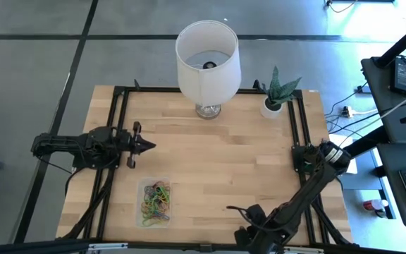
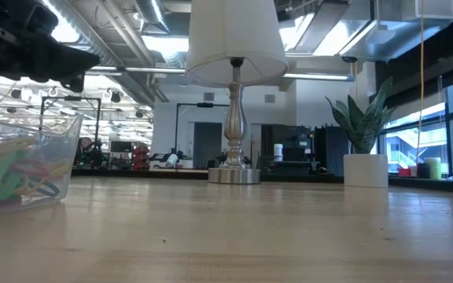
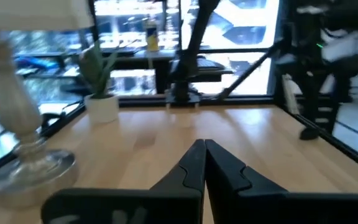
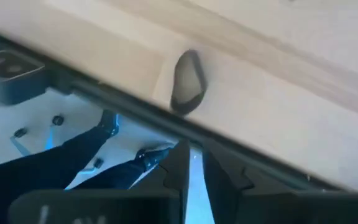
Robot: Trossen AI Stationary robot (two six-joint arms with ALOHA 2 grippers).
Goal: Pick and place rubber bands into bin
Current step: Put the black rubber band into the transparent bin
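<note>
**High view: bands in the bin, both grippers empty**

High view: the bin [image 1: 154,202] sits on the table [image 1: 210,162] near the front edge, left of centre. The rubber bands [image 1: 157,201] lie piled inside it, a mix of green, yellow, orange and red. Left gripper [image 1: 149,146] is parked over the table's left side, behind the bin and apart from it, pointing toward the middle. Right gripper [image 1: 232,209] is at the front edge, right of the bin, arm folded low. Lamp [image 1: 208,63] and potted plant [image 1: 276,95] stand at the back edge.

Low view: bin wall at far left with the coloured bands visible through the clear plastic. Lamp base mid-frame, plant to the right.

Left wrist view: fingers pressed together, tips touching, nothing between them.

Right wrist view: fingers show a narrow gap, nothing in it. Camera looks past the table edge and frame.
</note>
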